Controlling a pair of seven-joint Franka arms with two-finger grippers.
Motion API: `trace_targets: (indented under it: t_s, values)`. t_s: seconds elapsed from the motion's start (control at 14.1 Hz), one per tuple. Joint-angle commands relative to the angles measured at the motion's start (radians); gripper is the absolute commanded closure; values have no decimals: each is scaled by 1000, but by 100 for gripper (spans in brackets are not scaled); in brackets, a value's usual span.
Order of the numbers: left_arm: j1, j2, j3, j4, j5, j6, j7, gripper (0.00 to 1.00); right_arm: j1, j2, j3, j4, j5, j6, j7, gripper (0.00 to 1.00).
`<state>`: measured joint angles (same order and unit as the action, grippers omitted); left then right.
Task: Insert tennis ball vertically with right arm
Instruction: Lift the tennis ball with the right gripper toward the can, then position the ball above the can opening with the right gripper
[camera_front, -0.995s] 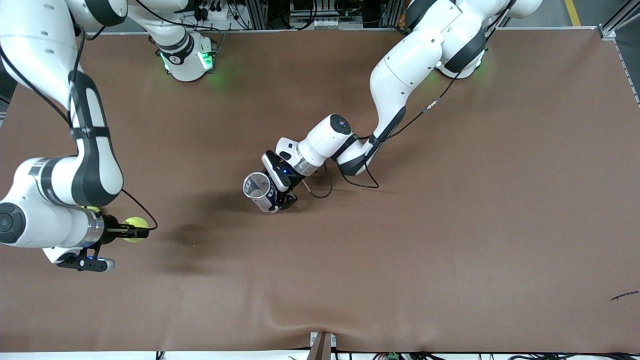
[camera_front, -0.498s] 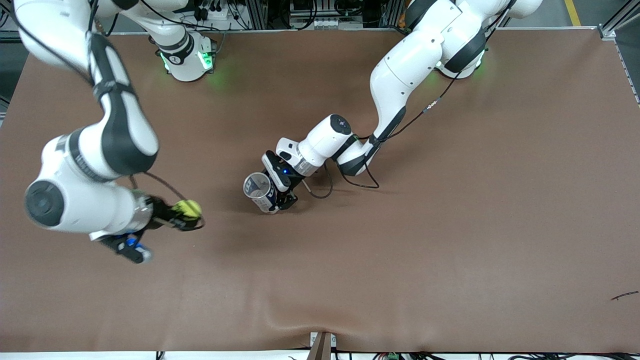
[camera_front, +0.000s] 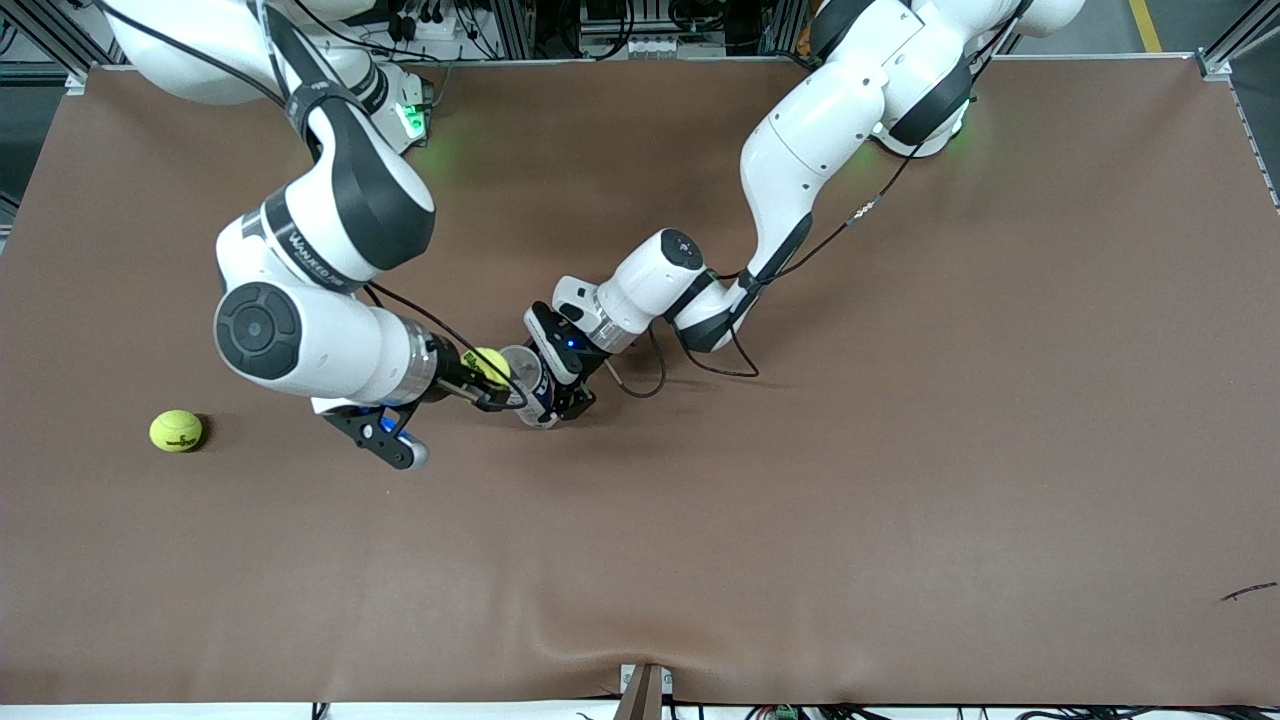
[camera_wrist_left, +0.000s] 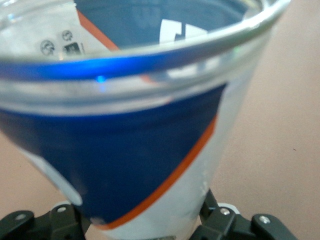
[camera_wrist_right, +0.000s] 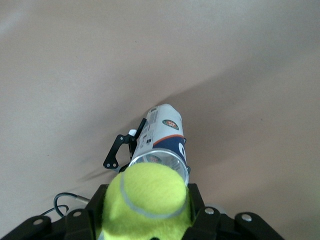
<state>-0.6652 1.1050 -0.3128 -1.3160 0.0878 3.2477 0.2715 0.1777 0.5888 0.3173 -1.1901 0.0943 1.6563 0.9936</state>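
My right gripper (camera_front: 486, 382) is shut on a yellow-green tennis ball (camera_front: 490, 363). It holds the ball right at the open mouth of a clear tube can (camera_front: 533, 398) with a blue, white and orange label. In the right wrist view the ball (camera_wrist_right: 147, 202) sits between the fingers, with the can's mouth (camera_wrist_right: 161, 162) just past it. My left gripper (camera_front: 562, 393) is shut on the can near its base and holds it tilted at the table's middle. The can (camera_wrist_left: 140, 125) fills the left wrist view above the left gripper (camera_wrist_left: 145, 227).
A second tennis ball (camera_front: 176, 431) lies on the brown table mat (camera_front: 900, 450) toward the right arm's end. A black cable (camera_front: 640, 385) loops on the mat beside the left wrist. A small dark scrap (camera_front: 1248, 592) lies near the front edge at the left arm's end.
My right arm has swung from its end of the table to the can's mouth, carrying the ball. The second ball on the mat has come into view. The left arm and can have not moved.
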Motion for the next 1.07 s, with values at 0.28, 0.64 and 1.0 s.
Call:
trace_targets:
  t_s: [0.28, 0.64, 1.0]
  values:
    - [-4, 1, 4, 12, 12, -2, 0, 16, 23, -15, -4, -72, -31, 6, 30, 82]
    - [-4, 1, 4, 12, 12, -2, 0, 16, 31, -9, -6, -94, -39, 13, 31, 78]
    - [-1, 1, 4, 12, 13, -2, 0, 16, 45, 9, -4, -108, -39, 68, 65, 4]
